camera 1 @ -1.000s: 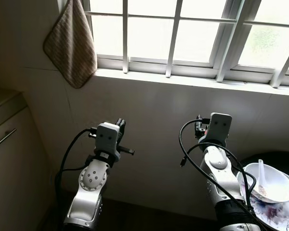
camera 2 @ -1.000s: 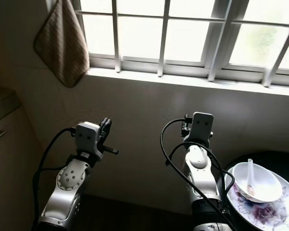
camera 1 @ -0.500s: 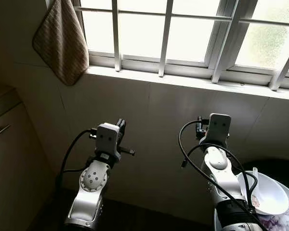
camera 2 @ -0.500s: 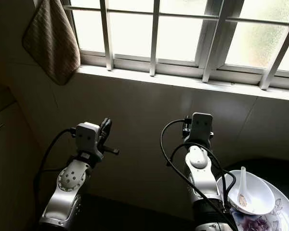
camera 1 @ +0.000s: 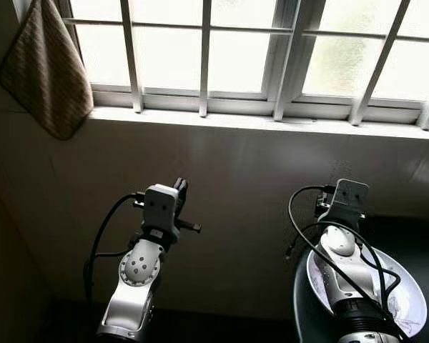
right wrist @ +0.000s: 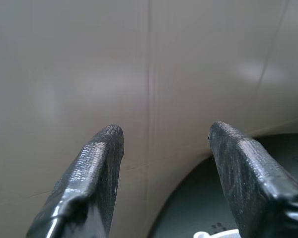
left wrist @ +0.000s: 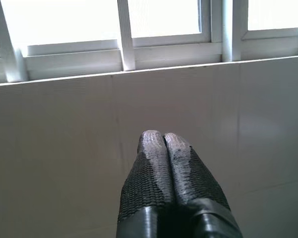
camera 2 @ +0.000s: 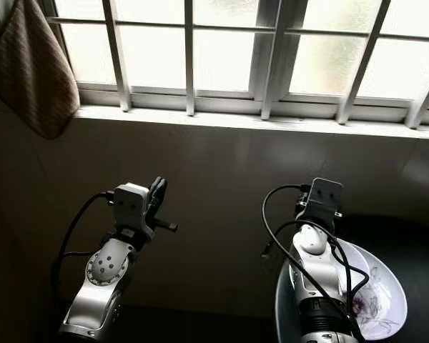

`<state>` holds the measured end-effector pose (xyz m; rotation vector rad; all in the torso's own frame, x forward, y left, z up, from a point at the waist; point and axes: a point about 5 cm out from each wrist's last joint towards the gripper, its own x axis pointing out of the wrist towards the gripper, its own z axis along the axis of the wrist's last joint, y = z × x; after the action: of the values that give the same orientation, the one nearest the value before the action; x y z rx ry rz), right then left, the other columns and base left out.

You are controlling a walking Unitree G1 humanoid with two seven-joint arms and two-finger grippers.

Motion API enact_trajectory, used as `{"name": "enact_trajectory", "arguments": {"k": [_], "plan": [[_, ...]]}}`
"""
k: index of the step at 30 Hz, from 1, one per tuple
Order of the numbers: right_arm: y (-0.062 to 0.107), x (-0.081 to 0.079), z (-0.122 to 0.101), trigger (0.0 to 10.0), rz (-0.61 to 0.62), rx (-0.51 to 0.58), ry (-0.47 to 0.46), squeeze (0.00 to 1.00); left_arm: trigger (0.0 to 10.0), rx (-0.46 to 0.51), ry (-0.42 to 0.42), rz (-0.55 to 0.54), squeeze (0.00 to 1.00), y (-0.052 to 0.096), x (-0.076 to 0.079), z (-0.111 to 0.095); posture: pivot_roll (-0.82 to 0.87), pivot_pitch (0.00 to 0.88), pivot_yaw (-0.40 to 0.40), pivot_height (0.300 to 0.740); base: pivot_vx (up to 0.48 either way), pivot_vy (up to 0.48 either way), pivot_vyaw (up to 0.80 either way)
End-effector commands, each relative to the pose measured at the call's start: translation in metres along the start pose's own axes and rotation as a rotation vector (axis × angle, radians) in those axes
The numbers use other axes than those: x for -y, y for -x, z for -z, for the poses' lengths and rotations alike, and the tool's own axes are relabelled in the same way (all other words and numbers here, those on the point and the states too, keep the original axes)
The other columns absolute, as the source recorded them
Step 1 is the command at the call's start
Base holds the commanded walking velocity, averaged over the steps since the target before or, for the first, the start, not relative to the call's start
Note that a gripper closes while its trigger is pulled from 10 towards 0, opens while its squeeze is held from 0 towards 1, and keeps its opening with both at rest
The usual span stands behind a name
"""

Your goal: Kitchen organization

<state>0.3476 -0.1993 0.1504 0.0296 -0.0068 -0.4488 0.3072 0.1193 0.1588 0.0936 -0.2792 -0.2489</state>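
Indoors, facing a tiled wall (camera 1: pixel 229 214) beneath a barred window (camera 1: pixel 236 57), with a brown cloth (camera 1: pixel 39 71) hung at the far left, presumably to dry in the light. Low on the right, on a dark round surface (camera 1: pixel 415 236) tucked against the wall, a white flower-patterned dish (camera 1: pixel 404 304), the likeliest candidate for tidying; contents largely hidden behind the right arm, so not to be judged.

Both silver arms raised in front of the chest, forearms angled up toward the wall, nothing carried. Left gripper (left wrist: pixel 163 144) pointed at the tiles just under the sill, its two black fingers pressed flat together with no gap and nothing between them. Right gripper (right wrist: pixel 164 144) aimed at the wall above the dark surface's curved edge, fingers spread well apart and empty, a white rim just visible below. Judged as a carrying pose during approach rather than a reach: the dish lies near the right arm, untouched.
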Motion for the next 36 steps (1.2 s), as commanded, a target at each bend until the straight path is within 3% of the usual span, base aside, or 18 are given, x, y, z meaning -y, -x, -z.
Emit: {"name": "enact_trajectory", "arguments": {"k": [1, 11, 20, 29, 31, 36], "plan": [[0.000, 0.002, 0.000, 10.0, -0.008, -0.005, 0.030, 0.00, 10.0, -0.013, 0.000, 0.009, 0.00, 0.000, 0.002, 0.002, 0.04, 0.000, -0.052, 0.740, 0.000, 0.000, -0.80], [0.001, 0.009, 0.014, 10.0, -0.080, -0.051, 0.187, 0.00, 10.0, -0.034, -0.011, 0.008, 0.00, 0.001, 0.000, 0.006, 0.03, 0.000, -0.054, 0.740, 0.000, 0.000, -0.80], [0.001, 0.026, 0.019, 10.0, -0.056, -0.079, 0.214, 0.00, 10.0, -0.043, -0.011, 0.009, 0.00, 0.001, 0.000, 0.008, 0.02, 0.000, -0.050, 0.740, 0.000, 0.000, -0.80], [0.004, 0.028, 0.019, 10.0, -0.089, -0.090, 0.226, 0.00, 10.0, -0.051, -0.012, 0.016, 0.00, 0.000, 0.001, 0.010, 0.02, 0.000, -0.053, 0.740, 0.000, 0.000, 0.00], [0.008, 0.034, 0.031, 10.0, -0.079, -0.191, 0.217, 0.00, 10.0, -0.061, -0.017, 0.013, 0.00, 0.002, 0.000, 0.012, 0.02, 0.000, -0.055, 0.740, 0.000, 0.000, 0.00], [0.009, 0.041, 0.032, 10.0, -0.067, -0.217, 0.245, 0.00, 10.0, -0.065, -0.017, 0.011, 0.00, 0.003, -0.001, 0.013, 0.02, 0.000, -0.057, 0.740, 0.000, 0.000, 0.00]]}}
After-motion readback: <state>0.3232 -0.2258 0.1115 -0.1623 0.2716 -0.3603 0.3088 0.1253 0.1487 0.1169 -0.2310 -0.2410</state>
